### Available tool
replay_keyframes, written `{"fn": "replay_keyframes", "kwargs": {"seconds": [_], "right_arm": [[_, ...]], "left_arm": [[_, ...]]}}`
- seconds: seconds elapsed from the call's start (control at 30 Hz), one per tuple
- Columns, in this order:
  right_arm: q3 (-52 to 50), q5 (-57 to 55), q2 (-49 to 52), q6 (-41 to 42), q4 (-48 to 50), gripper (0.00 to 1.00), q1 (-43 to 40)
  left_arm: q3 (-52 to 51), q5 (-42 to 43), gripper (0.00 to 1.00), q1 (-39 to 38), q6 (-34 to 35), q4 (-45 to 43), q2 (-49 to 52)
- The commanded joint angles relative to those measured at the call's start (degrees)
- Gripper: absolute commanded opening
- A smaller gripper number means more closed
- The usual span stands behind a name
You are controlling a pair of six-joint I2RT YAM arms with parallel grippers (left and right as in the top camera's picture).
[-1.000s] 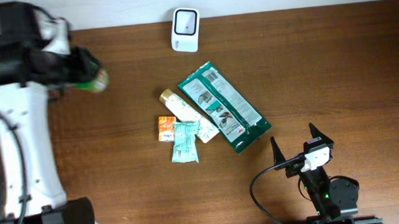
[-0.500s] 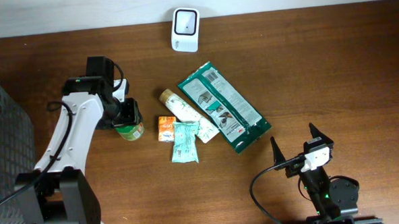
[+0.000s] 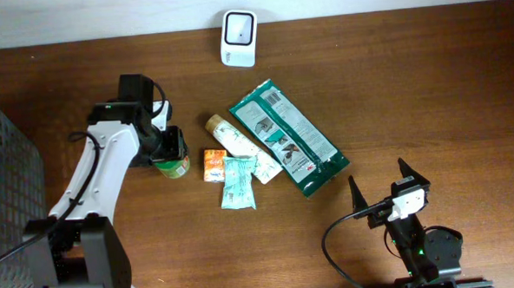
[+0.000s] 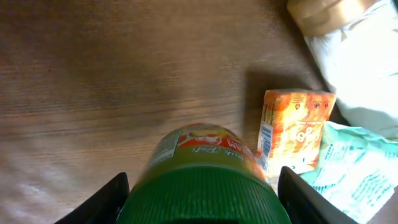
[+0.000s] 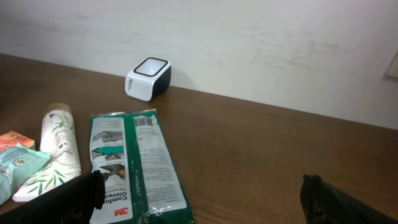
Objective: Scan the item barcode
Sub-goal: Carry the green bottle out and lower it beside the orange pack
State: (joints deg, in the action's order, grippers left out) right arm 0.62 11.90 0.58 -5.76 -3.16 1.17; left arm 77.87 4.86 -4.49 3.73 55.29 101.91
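The left end effector pinches a green-lidded jar, one finger on each side of the lid. From the left wrist camera the jar fills the lower middle of the view, its label red and yellow below the green lid. Whether its base touches the worktop I cannot tell.

The jar is at the left of the worktop, just beside an orange packet. Against that packet's right edge lies a teal packet, partly overlapping a white tube with a tan cap. The tube runs diagonally from upper left to lower right. To its right a long green glove pack lies flat on the same diagonal, and a barcode is printed near its far end in the right wrist view.

The scanner, a small white box with a dark window, stands at the back edge of the worktop by the wall, well apart from the jar. A grey mesh basket is at the far left.

The right end effector is at the near right, its fingers spread wide and holding nothing, pointing towards the scanner and the glove pack.
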Motion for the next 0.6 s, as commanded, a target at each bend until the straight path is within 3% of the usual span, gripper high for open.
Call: {"fn": "replay_keyframes", "kwargs": {"seconds": [0.0, 0.47, 0.57], "right_arm": [[-0.31, 0.5, -0.37, 0.39, -0.31, 0.98, 0.42], [-0.31, 0.5, -0.37, 0.42, -0.31, 0.98, 0.42], [-0.31, 0.5, -0.37, 0.42, -0.31, 0.98, 0.42]], "left_arm": [[-2.89, -0.17, 0.47, -0.52, -0.07, -2.25, -0.24], [-11.13, -0.17, 0.54, -0.72, -0.07, -11.61, -0.24], [-11.56, -0.17, 0.66, -0.72, -0.07, -12.24, -0.24]]}}
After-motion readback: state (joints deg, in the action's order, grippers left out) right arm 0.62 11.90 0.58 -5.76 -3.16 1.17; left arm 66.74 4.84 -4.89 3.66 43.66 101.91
